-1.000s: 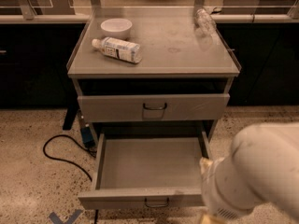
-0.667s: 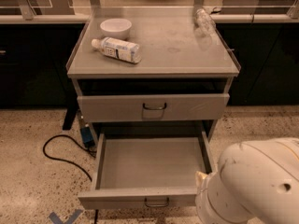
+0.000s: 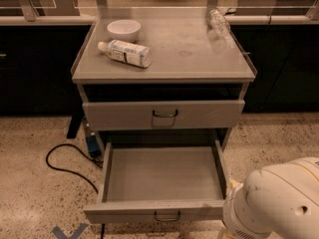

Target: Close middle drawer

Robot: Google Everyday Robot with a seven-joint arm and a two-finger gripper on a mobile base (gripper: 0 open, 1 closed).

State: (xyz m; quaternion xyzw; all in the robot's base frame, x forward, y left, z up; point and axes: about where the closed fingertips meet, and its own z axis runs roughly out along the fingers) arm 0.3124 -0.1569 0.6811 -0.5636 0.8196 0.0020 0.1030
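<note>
Jutting over speckled floor (image 3: 35, 203), the middle drawer (image 3: 162, 176) stands open; gripper hidden beneath arm (image 3: 279, 203), state untellable.

middle drawer (image 3: 162, 176): grey metal tray, pulled well out, level, low front, small wire handle centred. gripper hidden beneath arm (image 3: 274, 203) at its front-right corner.

My arm (image 3: 279, 203) is cream; my gripper hides below it, bottom right. Grey drawer (image 3: 162, 176), white bowl (image 3: 123, 30), speckled beige floor (image 3: 35, 193).

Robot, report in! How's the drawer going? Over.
Gripper out of view; arm at lower right, by drawer corner. Middle drawer wide open, empty. Nothing blocking it.
</note>
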